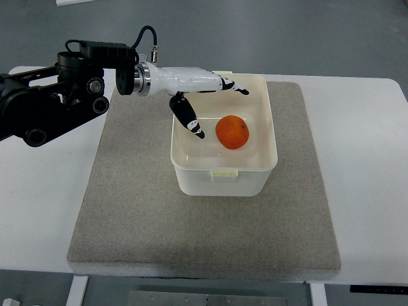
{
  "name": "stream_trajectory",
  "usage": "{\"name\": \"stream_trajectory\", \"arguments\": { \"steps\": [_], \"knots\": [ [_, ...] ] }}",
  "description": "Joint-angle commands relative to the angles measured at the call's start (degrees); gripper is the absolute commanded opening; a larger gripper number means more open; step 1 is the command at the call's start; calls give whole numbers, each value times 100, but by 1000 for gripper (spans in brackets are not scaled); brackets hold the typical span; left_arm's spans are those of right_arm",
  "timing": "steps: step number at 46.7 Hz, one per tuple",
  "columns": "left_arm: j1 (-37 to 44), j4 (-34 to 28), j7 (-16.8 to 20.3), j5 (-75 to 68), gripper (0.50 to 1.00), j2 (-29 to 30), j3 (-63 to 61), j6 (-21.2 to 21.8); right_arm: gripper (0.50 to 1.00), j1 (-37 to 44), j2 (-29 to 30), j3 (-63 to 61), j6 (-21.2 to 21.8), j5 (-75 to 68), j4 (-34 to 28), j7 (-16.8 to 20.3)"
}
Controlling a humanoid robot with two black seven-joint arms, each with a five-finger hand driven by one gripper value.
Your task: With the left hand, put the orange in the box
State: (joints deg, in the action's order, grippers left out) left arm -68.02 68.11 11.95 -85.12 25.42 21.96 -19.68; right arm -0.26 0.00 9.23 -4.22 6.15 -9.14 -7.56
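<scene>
The orange (232, 132) rests inside the white box (220, 180), apparently delivered; the left hand (203, 95) hovers above, fingers spread, holding nothing.

My left hand (203, 95) is glossy white plastic with black fingertips. The box (223, 175) looks smooth, translucent plastic; the mat (127, 210) is rough grey felt.

Orange (232, 132) orange; box (223, 182) cream-white; left hand (194, 95) white, black fingertips; mat (127, 210) grey; table (363, 172) white.

The left robot hand (203, 95) reaches in from the left, fingers spread, empty.
</scene>
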Motion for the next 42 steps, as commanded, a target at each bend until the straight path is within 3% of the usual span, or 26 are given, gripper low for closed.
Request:
{"name": "stream_trajectory", "arguments": {
  "steps": [1, 12, 25, 42],
  "knots": [
    [157, -9, 0, 258, 994, 15, 360, 17, 932, -1, 0, 0, 0, 0, 0, 0],
    [754, -290, 0, 1498, 994, 15, 1864, 26, 932, -1, 0, 0, 0, 0, 0, 0],
    [851, -1045, 0, 3316, 994, 358, 1953, -79, 932, -1, 0, 0, 0, 0, 0, 0],
    [1326, -2609, -70, 6691, 994, 596, 1900, -1001, 932, -1, 0, 0, 0, 0, 0, 0]
  ]
}}
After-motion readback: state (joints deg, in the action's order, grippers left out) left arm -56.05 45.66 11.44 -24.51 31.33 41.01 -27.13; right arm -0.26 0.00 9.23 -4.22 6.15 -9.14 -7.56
